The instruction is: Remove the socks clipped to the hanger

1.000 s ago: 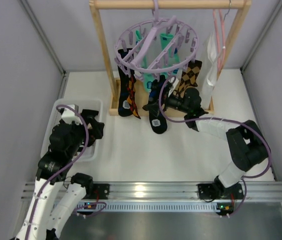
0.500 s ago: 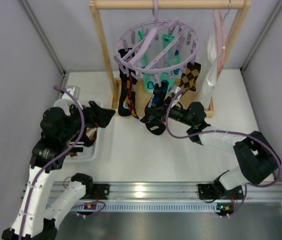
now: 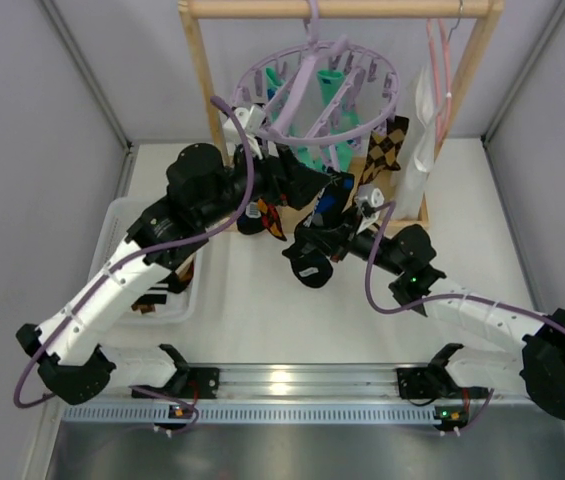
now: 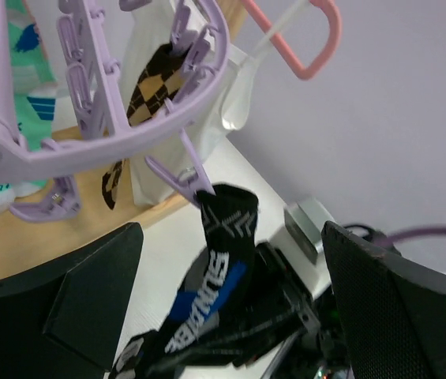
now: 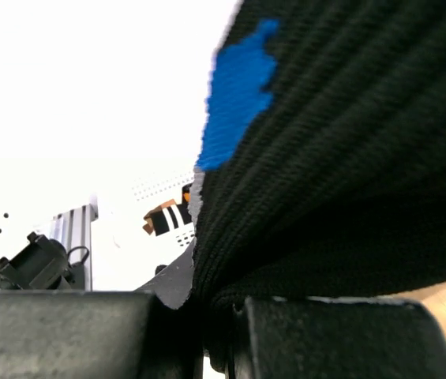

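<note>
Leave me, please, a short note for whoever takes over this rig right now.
Left gripper: open, holding nothing, raised beside the lavender ring hanger.
Right gripper: shut on the black-blue sock, whose cuff is still clipped in its peg.
Also still hanging: teal socks, diamond-check sock, black-orange sock.
Done: grip taken on the black-blue sock.
Left: free that sock from its peg, then unclip the others.

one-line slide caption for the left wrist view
black-blue sock clipped to round lavender plastic hanger, framed by open left hand
</note>
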Controlling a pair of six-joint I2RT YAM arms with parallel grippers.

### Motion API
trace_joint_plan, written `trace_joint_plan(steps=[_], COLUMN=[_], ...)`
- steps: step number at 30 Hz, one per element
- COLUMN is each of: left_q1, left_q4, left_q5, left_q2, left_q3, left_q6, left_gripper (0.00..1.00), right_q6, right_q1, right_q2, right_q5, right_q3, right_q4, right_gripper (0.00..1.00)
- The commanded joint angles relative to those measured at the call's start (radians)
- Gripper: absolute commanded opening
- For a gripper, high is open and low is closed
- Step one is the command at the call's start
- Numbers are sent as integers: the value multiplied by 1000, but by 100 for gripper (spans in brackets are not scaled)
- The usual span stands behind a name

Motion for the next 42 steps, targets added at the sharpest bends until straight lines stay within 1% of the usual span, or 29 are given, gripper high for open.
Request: trace_joint_plan(steps=[1,9,13,16,21,28,33,34,37,38,40,42], left_q1=[-23,-40,-48,-51,-51,-51,-51,-51,-51,-51,-51,-51], left_q4=[67,66,66,68,68,81,87,89,97,97,101,101], left_q5=[-177,-218,-260,-286,-307,-309,-313,-312,-315,-321,-324,-332], left_q2=[58,227,259,269,267,289,304,307,316,316,324,328], left_q3=[83,202,216,213,196,227,245,245,247,245,245,251], left_q6=[-34,-50,-44,-41,-22,8,21,22,30,31,41,45], left_gripper=[98,98,97,93,91,67,61,57,41,38,27,20], right_q6=[-51,-116,-126,-127,-133,-130,-130,-130,-135,-138,-140,-141], right_q1=[32,59,65,67,68,73,76,76,78,79,79,78], right_q2=[-41,-47,-47,-50,-62,-67,-82,-84,-96,-99,-107,-116], right_q5=[31,63,74,71,65,40,37,34,33,33,34,40], right_q3=[-14,-4,-5,-5,-8,-19,-27,-28,-31,-33,-40,-54], right_q4=[-42,-107,-108,-108,-110,-104,-102,-103,-111,-116,-116,-116], right_gripper=[0,0,0,0,0,0,0,0,0,0,0,0])
